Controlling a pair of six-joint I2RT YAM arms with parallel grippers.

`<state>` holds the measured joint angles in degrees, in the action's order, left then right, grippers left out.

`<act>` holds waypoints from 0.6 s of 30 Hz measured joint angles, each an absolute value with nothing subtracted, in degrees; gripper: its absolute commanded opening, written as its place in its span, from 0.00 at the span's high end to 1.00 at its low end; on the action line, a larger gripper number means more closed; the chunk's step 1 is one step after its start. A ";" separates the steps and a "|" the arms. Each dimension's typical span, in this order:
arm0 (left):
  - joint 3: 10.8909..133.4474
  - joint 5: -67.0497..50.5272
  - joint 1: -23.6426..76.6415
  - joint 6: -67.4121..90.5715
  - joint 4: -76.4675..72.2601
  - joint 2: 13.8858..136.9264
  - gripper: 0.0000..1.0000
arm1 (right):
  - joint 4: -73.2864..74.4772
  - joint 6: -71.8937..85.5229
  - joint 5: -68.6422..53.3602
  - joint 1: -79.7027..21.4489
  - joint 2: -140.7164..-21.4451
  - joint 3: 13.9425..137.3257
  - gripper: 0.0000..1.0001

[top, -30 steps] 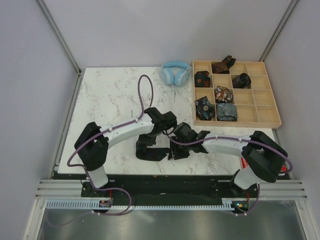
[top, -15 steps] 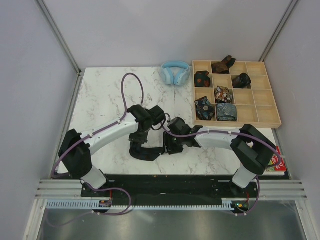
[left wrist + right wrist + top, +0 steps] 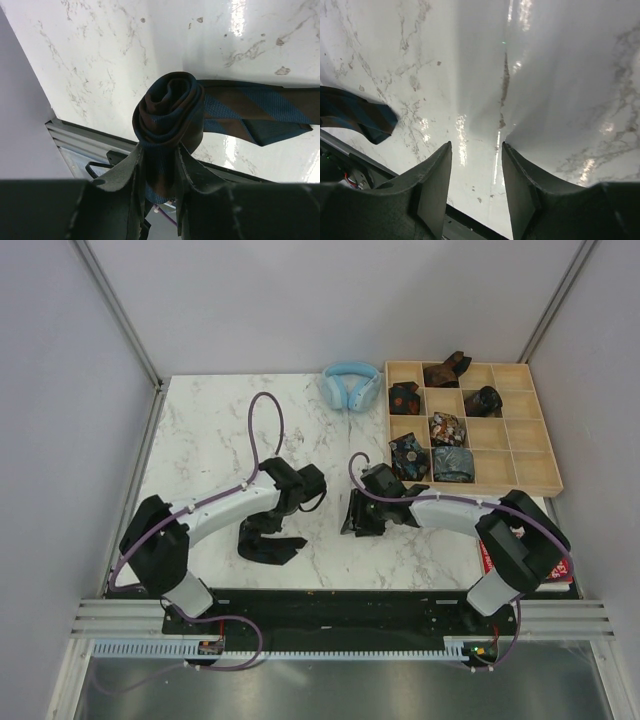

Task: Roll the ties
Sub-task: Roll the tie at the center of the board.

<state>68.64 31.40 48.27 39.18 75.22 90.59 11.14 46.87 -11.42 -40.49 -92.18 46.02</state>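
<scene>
A dark tie with brown and blue stripes (image 3: 167,112) is wound into a roll at one end. Its pointed tail (image 3: 270,122) lies flat on the marble table, pointing right. My left gripper (image 3: 157,155) is shut on the roll, a finger on each side. From above, the left gripper (image 3: 257,529) and the tie (image 3: 270,547) sit near the table's front edge, left of centre. My right gripper (image 3: 353,517) is open and empty just above the table, right of the tie. The tie's tip (image 3: 357,119) shows at the left of the right wrist view, clear of the right gripper (image 3: 476,170).
A wooden compartment tray (image 3: 530,430) at the back right holds several rolled ties. Light blue headphones (image 3: 350,386) lie next to its left side. A red object (image 3: 558,577) sits by the right arm's base. The table's front edge (image 3: 330,589) is close to both grippers.
My left gripper has carried the rolled tie a little left. My right gripper has come off the tie, moved away from the front edge and now stands open and apart from it.
</scene>
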 measured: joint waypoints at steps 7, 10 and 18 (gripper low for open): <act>66.32 34.30 49.84 42.06 76.23 95.07 0.98 | 11.77 47.18 -10.33 -37.98 -88.53 43.07 0.47; 66.26 34.68 51.24 42.83 76.38 97.08 0.98 | 11.97 47.35 -10.07 -37.32 -87.29 42.44 0.47; 67.99 35.75 56.75 44.58 76.79 103.81 0.93 | 12.10 47.42 -10.00 -36.69 -84.86 41.30 0.47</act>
